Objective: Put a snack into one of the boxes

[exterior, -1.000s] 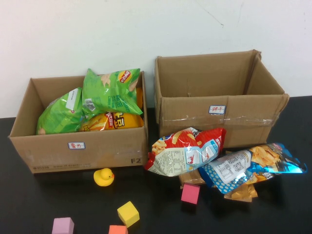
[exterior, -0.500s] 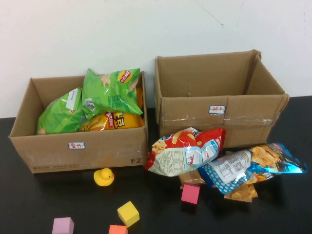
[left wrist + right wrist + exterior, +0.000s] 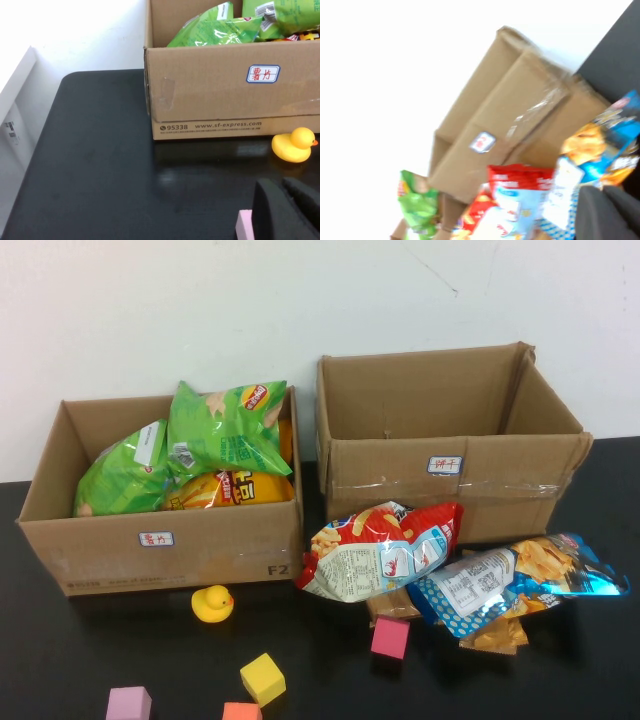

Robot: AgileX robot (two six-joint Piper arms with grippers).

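Observation:
Two cardboard boxes stand at the back of the black table. The left box [image 3: 160,540] holds green bags [image 3: 225,425] and a yellow bag [image 3: 230,488]. The right box [image 3: 450,465] looks empty. A red and white snack bag [image 3: 385,550] and a blue snack bag [image 3: 510,580] lie in front of the right box. Neither gripper shows in the high view. My left gripper [image 3: 285,200] is shut and empty, high over the table, near a pink block [image 3: 244,225] and the duck [image 3: 293,145]. My right gripper [image 3: 612,212] is shut and empty, near the blue bag [image 3: 605,145] and the red bag [image 3: 515,200].
A yellow rubber duck [image 3: 213,603] sits in front of the left box. A magenta block [image 3: 391,637], a yellow block [image 3: 263,678], a pink block [image 3: 129,705] and an orange block [image 3: 241,712] lie near the front edge. An orange bag [image 3: 495,635] lies under the blue one.

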